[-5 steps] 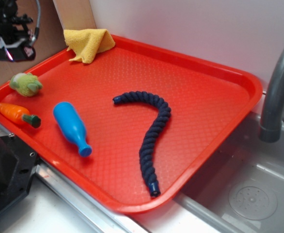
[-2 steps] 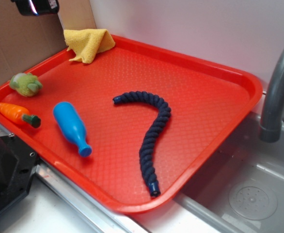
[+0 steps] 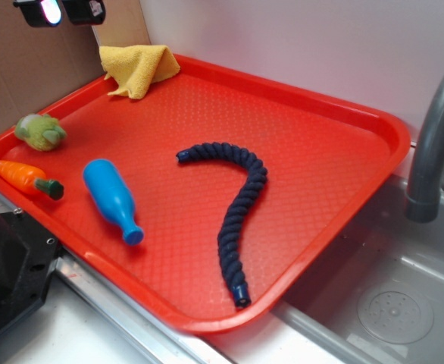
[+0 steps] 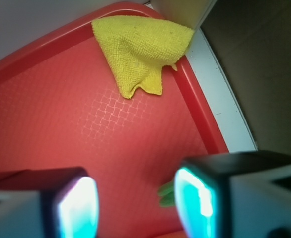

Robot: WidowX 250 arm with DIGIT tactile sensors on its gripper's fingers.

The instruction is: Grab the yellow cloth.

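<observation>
Bare red tray [image 4: 61,119] lies ahead of the parted jaws — only its raised rim flanks the yellow cloth [image 4: 140,49].

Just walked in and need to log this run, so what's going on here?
A robot arm is going after the yellow cloth, which lies bunched in the far corner of the red tray. The gripper hangs open above the tray, short of the cloth and holding nothing. A blue bottle and dark rope lie untouched.
</observation>
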